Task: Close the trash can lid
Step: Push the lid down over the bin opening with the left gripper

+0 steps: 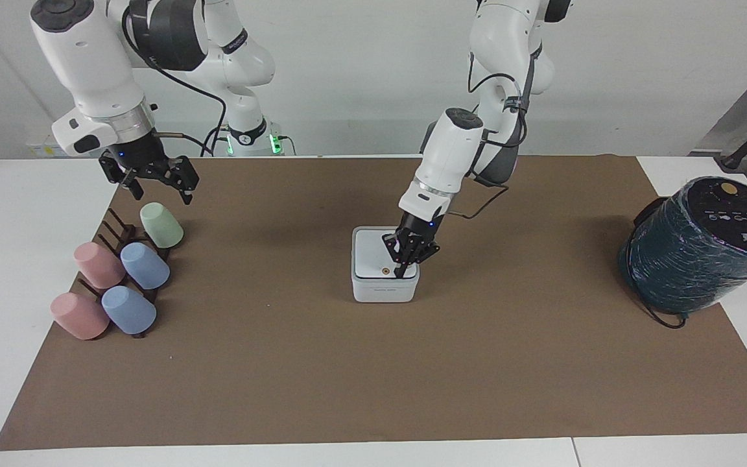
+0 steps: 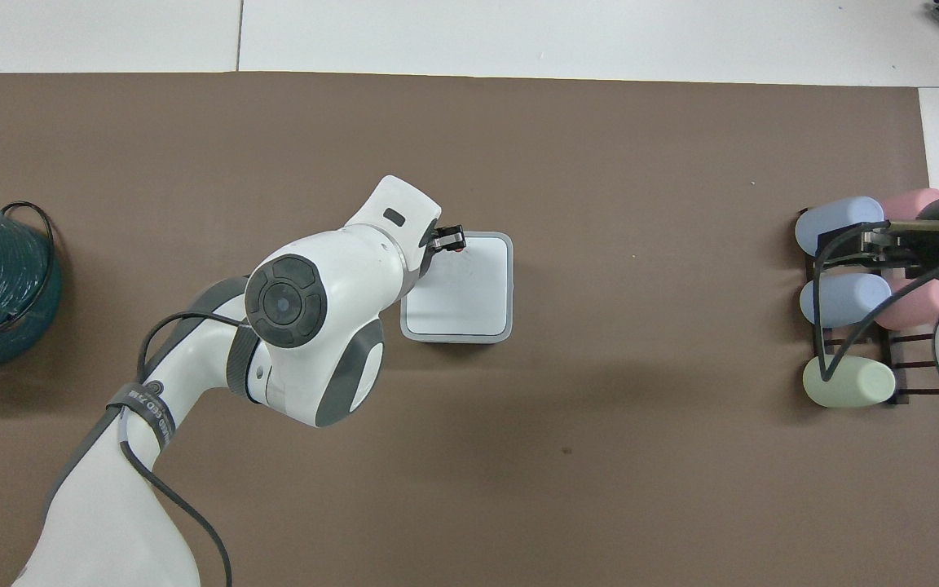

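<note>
The small white trash can (image 1: 383,293) stands in the middle of the brown mat. Its lid (image 1: 372,255) lies flat on top of it, with the orange dot (image 1: 384,269) facing up. What is inside is hidden. My left gripper (image 1: 401,273) is shut, and its tip rests on the lid near the corner farther from the robots, toward the left arm's end. In the overhead view the lid (image 2: 465,285) fills the can's grey rim (image 2: 455,335), and the left gripper (image 2: 447,242) is at that same corner. My right gripper (image 1: 153,185) waits, open and empty, above the cup rack.
A dark rack (image 1: 117,230) at the right arm's end holds a green cup (image 1: 161,225), blue cups (image 1: 144,264) and pink cups (image 1: 98,264). A large dark teal wrapped cylinder (image 1: 698,246) with a black cable stands at the left arm's end.
</note>
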{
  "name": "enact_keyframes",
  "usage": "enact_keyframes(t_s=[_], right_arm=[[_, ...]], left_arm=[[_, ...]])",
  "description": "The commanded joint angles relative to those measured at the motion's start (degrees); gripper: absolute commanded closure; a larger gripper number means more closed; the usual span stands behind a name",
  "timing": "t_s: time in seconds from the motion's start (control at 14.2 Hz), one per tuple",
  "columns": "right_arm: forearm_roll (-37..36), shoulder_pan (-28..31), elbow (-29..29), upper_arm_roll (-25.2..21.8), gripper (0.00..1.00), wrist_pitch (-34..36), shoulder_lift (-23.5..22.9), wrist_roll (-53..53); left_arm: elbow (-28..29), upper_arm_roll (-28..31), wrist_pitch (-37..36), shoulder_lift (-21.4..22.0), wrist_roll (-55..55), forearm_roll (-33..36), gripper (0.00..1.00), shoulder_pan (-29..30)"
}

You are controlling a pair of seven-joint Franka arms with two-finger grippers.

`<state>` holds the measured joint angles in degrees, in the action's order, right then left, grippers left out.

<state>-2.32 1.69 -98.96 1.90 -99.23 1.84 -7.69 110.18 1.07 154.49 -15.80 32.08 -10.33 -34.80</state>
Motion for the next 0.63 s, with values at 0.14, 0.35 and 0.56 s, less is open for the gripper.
enact_keyframes(t_s=[0.14, 0.35, 0.56], right_arm=[[0.04, 0.42, 0.34, 0.30, 0.00, 0.44, 0.01, 0.83], [0.04, 0.42, 0.34, 0.30, 0.00, 0.44, 0.01, 0.83], [0.04, 0.42, 0.34, 0.30, 0.00, 0.44, 0.01, 0.83]], left_arm=[[-0.14, -0.19, 0.46, -1.95, -2.73, -1.27, 1.00, -0.35], [0.04, -0.19, 0.63, -3.44, -4.57, -1.27, 1.00, -0.88], [0.21, -0.19, 0.63, -4.06, -4.75, -1.27, 1.00, -1.06]])
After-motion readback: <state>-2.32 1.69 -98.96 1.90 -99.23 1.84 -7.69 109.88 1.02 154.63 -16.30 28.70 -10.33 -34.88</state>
